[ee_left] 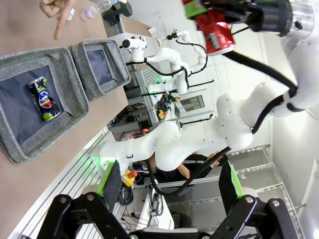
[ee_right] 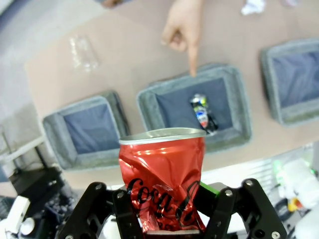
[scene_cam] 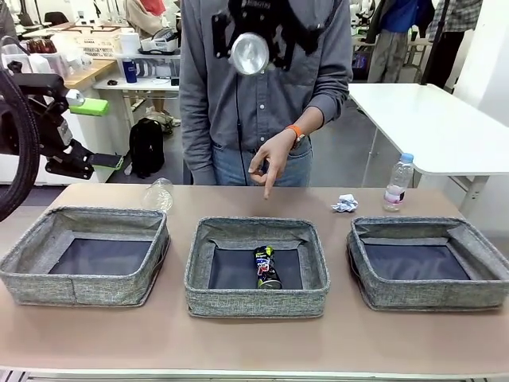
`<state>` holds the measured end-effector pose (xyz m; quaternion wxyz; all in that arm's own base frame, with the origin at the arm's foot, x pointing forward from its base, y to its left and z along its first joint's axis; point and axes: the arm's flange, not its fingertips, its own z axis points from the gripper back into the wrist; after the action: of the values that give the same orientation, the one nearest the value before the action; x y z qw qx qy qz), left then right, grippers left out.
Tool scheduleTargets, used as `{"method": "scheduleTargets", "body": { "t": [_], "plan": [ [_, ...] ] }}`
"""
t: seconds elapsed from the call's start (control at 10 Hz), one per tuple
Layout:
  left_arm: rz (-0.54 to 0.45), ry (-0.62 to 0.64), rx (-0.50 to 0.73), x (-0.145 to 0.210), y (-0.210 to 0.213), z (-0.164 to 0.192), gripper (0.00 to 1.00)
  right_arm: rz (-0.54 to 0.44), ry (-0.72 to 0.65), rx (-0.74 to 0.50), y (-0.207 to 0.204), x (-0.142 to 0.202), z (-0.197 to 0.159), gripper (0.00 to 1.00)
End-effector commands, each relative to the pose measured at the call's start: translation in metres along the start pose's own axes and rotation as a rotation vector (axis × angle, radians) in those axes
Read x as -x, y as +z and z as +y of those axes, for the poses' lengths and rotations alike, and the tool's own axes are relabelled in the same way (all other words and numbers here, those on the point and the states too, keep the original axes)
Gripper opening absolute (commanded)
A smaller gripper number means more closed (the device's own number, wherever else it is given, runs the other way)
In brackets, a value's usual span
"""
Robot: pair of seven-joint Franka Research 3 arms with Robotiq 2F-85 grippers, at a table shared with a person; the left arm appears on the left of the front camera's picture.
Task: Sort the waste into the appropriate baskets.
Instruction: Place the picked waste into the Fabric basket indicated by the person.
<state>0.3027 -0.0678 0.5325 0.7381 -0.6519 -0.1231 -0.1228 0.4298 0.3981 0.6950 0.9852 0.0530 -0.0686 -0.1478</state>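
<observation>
Right gripper (ee_right: 163,201) clamped on a dented red can (ee_right: 162,169), high above the table (scene_cam: 254,342).
Left gripper (ee_left: 169,191) is wide open and empty, at the table's left. A hand (scene_cam: 273,159) points down at the middle basket (scene_cam: 257,301), where the blue-yellow can (scene_cam: 267,267) lies. The cup (scene_cam: 159,193) lies behind the left basket (scene_cam: 75,288); the wad (scene_cam: 344,204) and bottle (scene_cam: 398,181) are behind the right basket (scene_cam: 433,293).

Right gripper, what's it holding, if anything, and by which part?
The right gripper is shut on the crushed red drink can, pinching the sides of its lower body. The left gripper is open, holding nothing.
</observation>
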Motion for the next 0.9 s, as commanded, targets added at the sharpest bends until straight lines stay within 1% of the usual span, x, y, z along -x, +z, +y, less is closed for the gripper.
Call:
{"method": "scheduleTargets", "body": {
  "t": [0.0, 0.3, 0.4, 0.5, 0.6, 0.7, 0.8],
  "plan": [
    [-0.009, -0.019, 0.025, 0.001, -0.003, -0.002, 1.0, 0.001, 0.061, -0.075, -0.061, 0.033, -0.04, 0.06],
    [-0.009, -0.019, 0.025, 0.001, -0.003, -0.002, 1.0, 0.062, 0.139, -0.085, -0.134, 0.046, -0.044, 0.06],
    [-0.009, -0.019, 0.025, 0.001, -0.003, -0.002, 1.0, 0.007, 0.116, 0.018, -0.162, 0.041, -0.042, 0.06],
    [-0.009, -0.019, 0.025, 0.001, -0.003, -0.002, 1.0, 0.04, 0.177, -0.049, -0.186, 0.04, -0.039, 0.06],
    [-0.009, -0.019, 0.025, 0.001, -0.003, -0.002, 1.0, 0.013, 0.175, -0.068, -0.21, 0.033, -0.042, 0.06],
    [-0.009, -0.019, 0.025, 0.001, -0.003, -0.002, 1.0, 0.011, 0.199, -0.131, -0.233, 0.029, -0.047, 0.06],
    [-0.009, -0.019, 0.025, 0.001, -0.003, -0.002, 1.0, 0.04, 0.211, -0.142, -0.249, 0.027, -0.05, 0.06]
  ]
}}
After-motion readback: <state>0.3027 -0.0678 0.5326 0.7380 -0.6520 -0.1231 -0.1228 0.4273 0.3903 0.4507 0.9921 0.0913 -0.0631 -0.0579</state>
